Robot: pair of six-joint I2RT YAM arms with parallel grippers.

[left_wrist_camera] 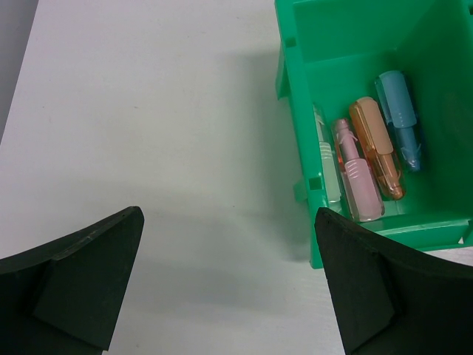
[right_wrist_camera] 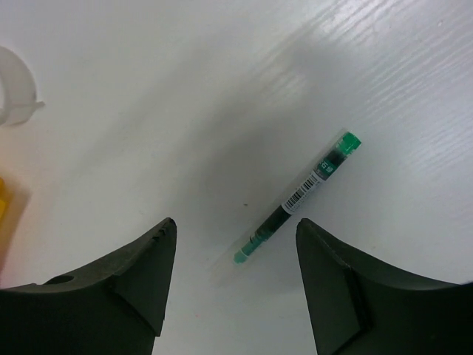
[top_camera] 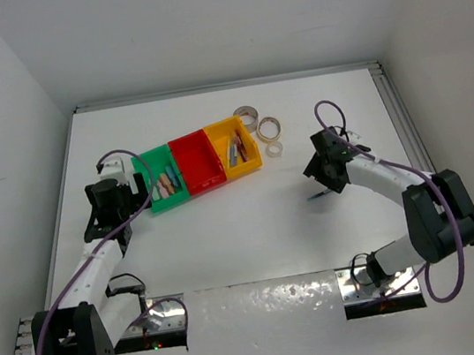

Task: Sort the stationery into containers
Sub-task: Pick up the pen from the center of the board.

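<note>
- Top external view: I take the joined row of bins as my reference. It runs green bin (top_camera: 142, 181), red bin (top_camera: 197, 164), yellow bin (top_camera: 247, 170), and stands aslant on the white table (top_camera: 256, 246).
- Off the yellow end of the row, three tape rings (top_camera: 269, 127) lie loose on the table. One is just beside the yellow bin's far corner, and the other two are near it.
- Inside the yellow bin I see a few thin pens (top_camera: 235, 149) (too small for me to count).
- Left wrist view: the green bin holds four short pieces lying side by side: a blue highlighter (left_wrist_camera: 399, 122), an orange highlighter (left_wrist_camera: 377, 144), a pink highlighter (left_wrist_camera: 357, 174) and a pale one (left_wrist_camera: 325, 159) against the wall.
- The left gripper (left_wrist_camera: 228, 222) has its fingers spread wide with nothing between them. It hangs over bare table just outside the green end of the row.
- The right gripper (right_wrist_camera: 235, 229) has its jaws parted and grasps nothing. It hangs over the table well apart from the yellow end of the row.
- A green-tipped pen (right_wrist_camera: 299, 198) lies flat on the table outside every bin, beyond the yellow end of the row. In the right wrist view its near tip sits in the gap between the right fingers, and neither finger touches it as far as I can tell.
</note>
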